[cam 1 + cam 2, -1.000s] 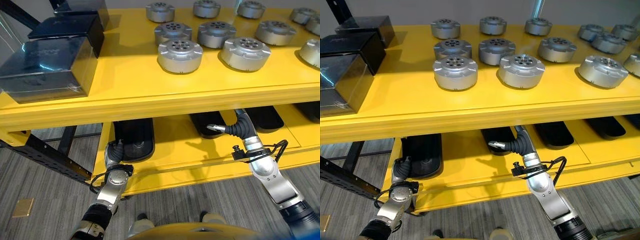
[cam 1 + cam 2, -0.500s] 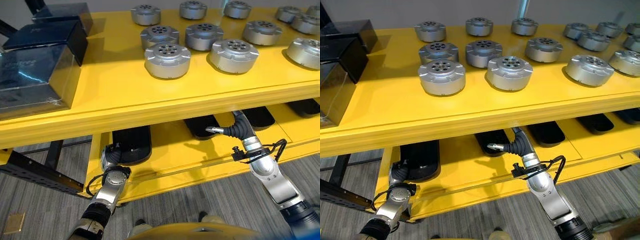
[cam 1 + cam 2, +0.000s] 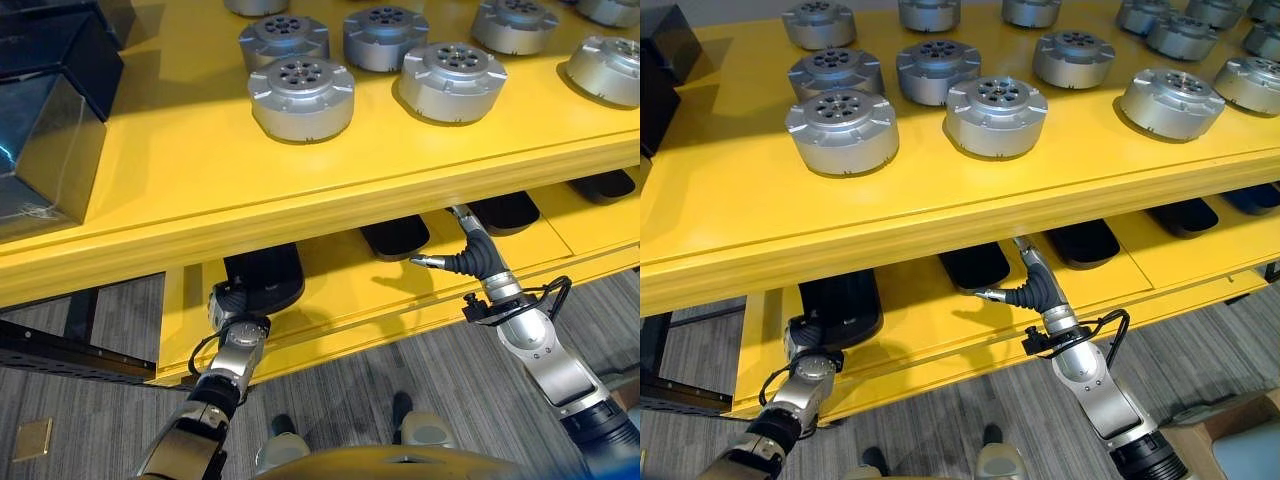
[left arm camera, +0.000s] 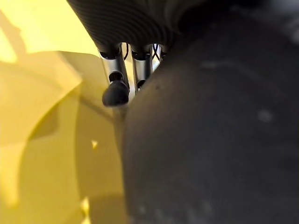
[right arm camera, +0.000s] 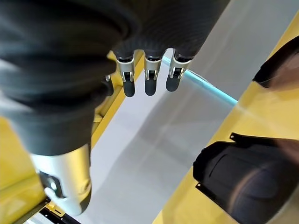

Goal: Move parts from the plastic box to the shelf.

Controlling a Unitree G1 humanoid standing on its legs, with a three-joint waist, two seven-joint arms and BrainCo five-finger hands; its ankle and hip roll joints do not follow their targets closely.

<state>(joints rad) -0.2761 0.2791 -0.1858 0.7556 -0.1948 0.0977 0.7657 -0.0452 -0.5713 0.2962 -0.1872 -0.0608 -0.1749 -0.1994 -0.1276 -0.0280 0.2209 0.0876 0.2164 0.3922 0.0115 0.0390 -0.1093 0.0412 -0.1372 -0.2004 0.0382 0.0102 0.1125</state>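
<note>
Several round silver parts, such as one (image 3: 301,95) at the front left and one (image 3: 459,80) beside it, stand on the yellow top shelf (image 3: 190,175). Both hands are under it, over the lower shelf (image 3: 340,290). My left hand (image 3: 232,300) rests against a black tray (image 3: 265,275); its fingers (image 4: 116,91) are closed on the tray's dark wall (image 4: 210,140). My right hand (image 3: 472,262) hovers near another black tray (image 3: 395,235), thumb pointing left, fingers (image 5: 149,79) loose and holding nothing.
More black trays (image 3: 505,210) (image 3: 600,185) lie along the lower shelf. Dark boxes (image 3: 45,110) stand on the top shelf at the left. A black rack beam (image 3: 60,340) runs low on the left. A cardboard box (image 3: 1240,450) is on the floor at the right.
The whole picture has shifted, so the camera has moved. Both hands keep about the same places under the top shelf, the left still holding a black tray, the right nothing.
</note>
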